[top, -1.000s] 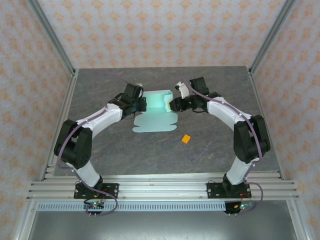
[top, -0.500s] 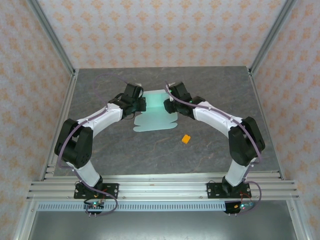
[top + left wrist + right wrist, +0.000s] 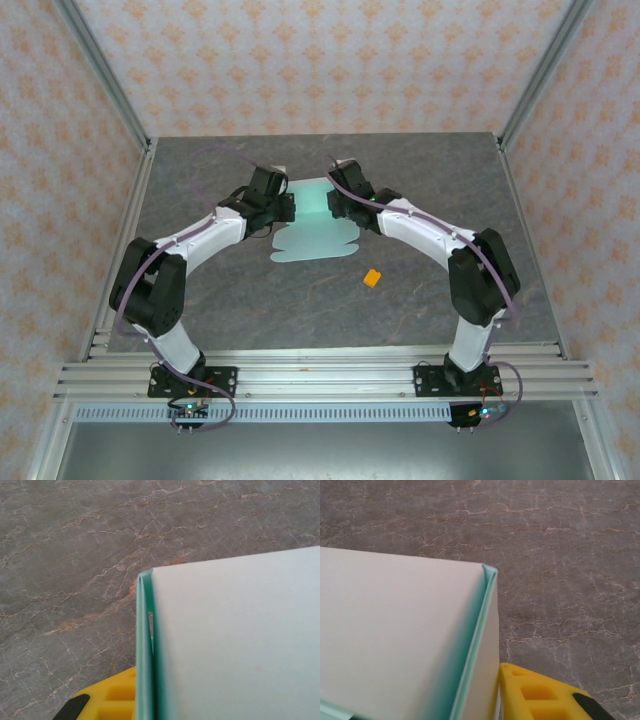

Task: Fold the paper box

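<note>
Surfaces, both matt
The paper box (image 3: 235,640) is smooth thin card; the bench (image 3: 65,555) looks like dull, veined grey stone.

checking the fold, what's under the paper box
Under the paper box lies the grey marbled table, seen around its flaps. Beneath the raised folded part, card hides everything.

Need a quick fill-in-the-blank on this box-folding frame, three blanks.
The paper box lies ___ the left gripper and the right gripper. The small block on the table is ___. In the left wrist view, the finger beside the card is ___.
Missing words: between; orange; yellow.
</note>
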Controlling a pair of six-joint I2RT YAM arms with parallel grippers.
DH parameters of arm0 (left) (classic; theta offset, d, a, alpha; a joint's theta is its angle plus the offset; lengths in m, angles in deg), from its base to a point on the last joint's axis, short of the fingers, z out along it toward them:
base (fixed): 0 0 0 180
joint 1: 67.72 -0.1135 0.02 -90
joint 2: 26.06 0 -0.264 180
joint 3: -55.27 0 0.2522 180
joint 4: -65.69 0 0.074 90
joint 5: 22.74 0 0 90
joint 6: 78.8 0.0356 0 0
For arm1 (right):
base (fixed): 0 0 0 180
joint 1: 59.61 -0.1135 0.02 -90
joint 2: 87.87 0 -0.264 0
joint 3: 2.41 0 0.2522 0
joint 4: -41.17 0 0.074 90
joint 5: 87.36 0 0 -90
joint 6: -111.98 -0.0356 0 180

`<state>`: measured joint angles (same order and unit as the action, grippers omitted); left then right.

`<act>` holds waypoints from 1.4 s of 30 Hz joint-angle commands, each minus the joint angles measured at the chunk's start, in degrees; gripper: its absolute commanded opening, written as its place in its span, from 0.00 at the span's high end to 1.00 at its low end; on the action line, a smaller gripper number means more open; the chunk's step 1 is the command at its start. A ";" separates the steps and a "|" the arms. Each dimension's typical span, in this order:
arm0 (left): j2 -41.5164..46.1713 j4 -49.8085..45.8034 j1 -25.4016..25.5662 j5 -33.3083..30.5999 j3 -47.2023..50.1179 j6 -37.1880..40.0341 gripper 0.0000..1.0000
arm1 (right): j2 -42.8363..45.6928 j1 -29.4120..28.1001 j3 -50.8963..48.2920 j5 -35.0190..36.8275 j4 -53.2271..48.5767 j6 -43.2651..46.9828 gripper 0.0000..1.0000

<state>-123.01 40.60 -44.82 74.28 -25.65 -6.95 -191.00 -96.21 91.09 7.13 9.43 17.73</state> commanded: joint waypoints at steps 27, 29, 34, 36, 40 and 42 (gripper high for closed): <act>0.90 -1.59 0.75 0.23 -0.19 0.82 0.93 | -6.92 -1.19 7.58 29.68 -14.69 -6.22 0.89; 0.92 -1.59 0.75 0.14 -0.21 0.75 0.93 | -7.80 -1.28 8.75 31.63 -16.76 -6.87 0.89; 0.75 -1.58 0.73 -0.07 -0.13 0.66 0.93 | -10.36 -1.28 11.62 35.03 -21.25 -8.38 0.89; 0.60 -1.60 0.74 -0.06 -0.26 0.66 0.93 | -11.52 -1.28 12.87 35.97 -23.08 -9.25 0.88; 0.36 -1.74 0.75 -0.20 -0.39 0.77 0.93 | -11.65 -1.28 12.75 36.18 -22.87 -9.23 0.87; 0.26 -1.82 0.73 -0.33 -0.52 0.86 0.93 | -11.18 -0.96 12.53 33.93 -21.98 -8.47 0.86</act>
<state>-124.08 42.59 -44.06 74.39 -25.62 -7.41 -200.44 -100.75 104.25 29.18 -7.09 9.51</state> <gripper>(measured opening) 0.102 0.140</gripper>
